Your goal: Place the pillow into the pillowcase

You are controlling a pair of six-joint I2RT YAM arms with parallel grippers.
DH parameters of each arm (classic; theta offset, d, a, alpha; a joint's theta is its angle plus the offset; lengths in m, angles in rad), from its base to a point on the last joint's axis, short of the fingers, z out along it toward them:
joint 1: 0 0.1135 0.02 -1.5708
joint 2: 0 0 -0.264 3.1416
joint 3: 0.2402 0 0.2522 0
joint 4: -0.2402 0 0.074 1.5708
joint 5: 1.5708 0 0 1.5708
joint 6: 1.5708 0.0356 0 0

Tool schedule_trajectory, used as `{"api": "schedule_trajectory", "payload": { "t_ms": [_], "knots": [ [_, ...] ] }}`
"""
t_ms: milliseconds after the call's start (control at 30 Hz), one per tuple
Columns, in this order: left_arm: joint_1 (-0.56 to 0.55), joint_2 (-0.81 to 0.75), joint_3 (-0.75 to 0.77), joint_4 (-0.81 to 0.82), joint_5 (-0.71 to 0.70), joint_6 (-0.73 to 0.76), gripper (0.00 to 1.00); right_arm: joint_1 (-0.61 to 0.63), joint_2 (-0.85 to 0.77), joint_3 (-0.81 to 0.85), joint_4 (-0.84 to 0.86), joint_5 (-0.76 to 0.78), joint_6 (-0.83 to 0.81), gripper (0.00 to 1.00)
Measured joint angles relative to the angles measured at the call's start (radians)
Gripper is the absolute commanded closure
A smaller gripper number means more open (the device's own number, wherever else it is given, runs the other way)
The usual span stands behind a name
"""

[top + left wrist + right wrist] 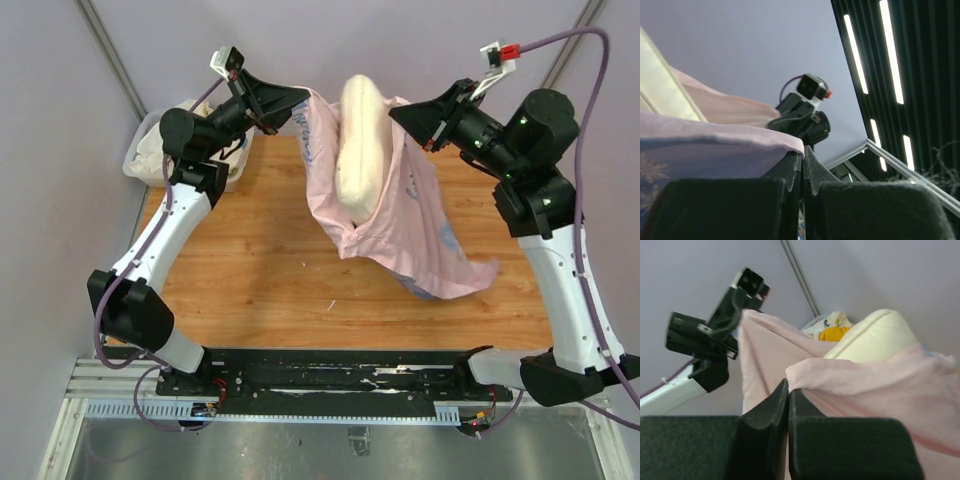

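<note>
The two arm bases sit at the near edge of the wooden bench (pixel 250 290). Farther in, the lower end of the pillowcase (pixel 400 220) swings above the boards toward the right, pale pink side outward, with some blue print showing at its lowest corner.

Above that, the case hangs stretched between the two arms, its mouth held open and raised off the bench. The left fingers (pixel 285 100) are clenched on the left edge of the opening; the left wrist view shows the pads (pixel 790 167) pressed together with the pink hem (pixel 715 135) pinched at their tips. The right fingers (pixel 415 115) are likewise clamped on the right edge, and the right wrist view shows fabric (pixel 865 375) caught between their tips (pixel 777 402).

The pillow (pixel 362 145) stands upright in the open mouth between the two grips, its lower part inside the case and its rounded cream top sticking out above the hem.

At the far left corner a bin holds a white-and-yellow cloth bundle (pixel 150 150).
</note>
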Motion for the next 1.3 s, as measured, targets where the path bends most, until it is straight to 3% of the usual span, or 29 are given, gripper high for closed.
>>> {"api": "schedule_trajectory", "payload": {
  "t_ms": [167,300,600,767,1133,1300],
  "knots": [
    [-0.001,0.031,0.158,-0.039,0.017,-0.004,1.00,0.000,0.021,-0.163,0.051,0.022,0.001,0.99],
    [-0.001,0.029,0.238,-0.034,0.018,-0.002,1.00,-0.019,0.058,-0.166,0.058,0.019,0.002,0.99],
    [0.000,-0.006,-0.034,0.098,-0.010,-0.050,1.00,-0.028,0.117,0.247,0.005,-0.025,-0.002,0.99],
    [0.000,0.025,-0.092,0.122,-0.018,-0.094,1.00,-0.028,0.044,0.218,0.036,-0.039,0.004,0.99],
    [0.000,0.074,0.291,0.093,0.003,-0.109,1.00,-0.028,0.018,-0.132,0.150,-0.023,0.026,1.00],
    [0.000,0.080,0.403,0.077,0.009,-0.103,1.00,-0.028,0.064,-0.159,0.167,-0.021,0.040,0.99]
  ]
}}
